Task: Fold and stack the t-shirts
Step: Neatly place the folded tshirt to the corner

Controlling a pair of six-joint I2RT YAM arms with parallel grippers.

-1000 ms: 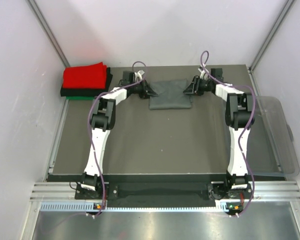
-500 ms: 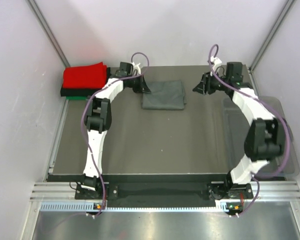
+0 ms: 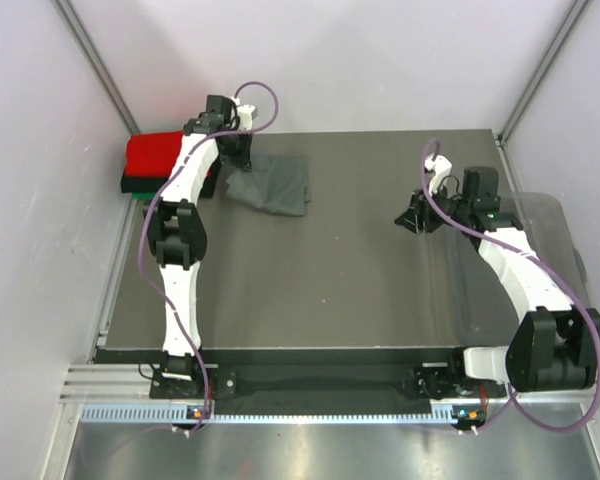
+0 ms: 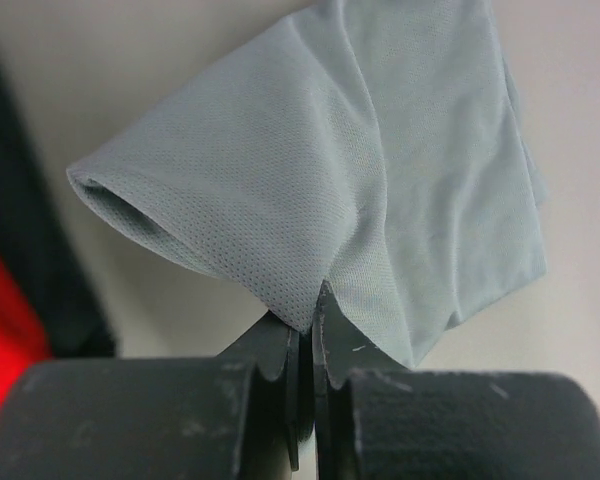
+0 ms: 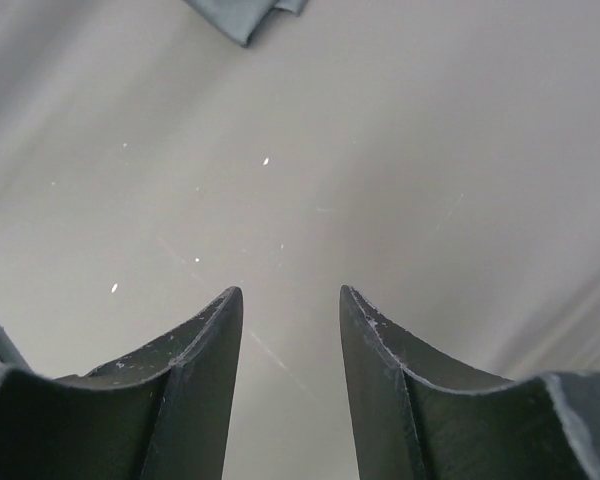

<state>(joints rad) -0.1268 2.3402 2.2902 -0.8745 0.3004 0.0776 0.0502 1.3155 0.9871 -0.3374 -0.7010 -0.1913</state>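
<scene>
the left gripper [image 4: 307, 322] is clamped tight on a small pinch of the dark grey t-shirt [image 4: 380, 170], at the folded edge nearest the wrist. from that pinch the cloth hangs and trails away, one fold gaping open like a tube on the left. from above, the grey shirt [image 3: 276, 186] lies skewed at the far left of the table [image 3: 330, 290], just right of the stack, which has the red shirt [image 3: 152, 152] on top, a black one [image 3: 130, 184] under it and a green edge [image 3: 140, 197] at the bottom.

the hold is on very little fabric, so the layers could slip free or the fold could fall open on the way over. a dragging lower edge could also catch the stack and push the red shirt askew. the left arm itself reaches across the stack's right side, crowding the spot.

the right gripper [image 5: 290, 300] stands open and empty, well apart over bare table on the right, near the clear plastic bin [image 3: 565, 270]
</scene>
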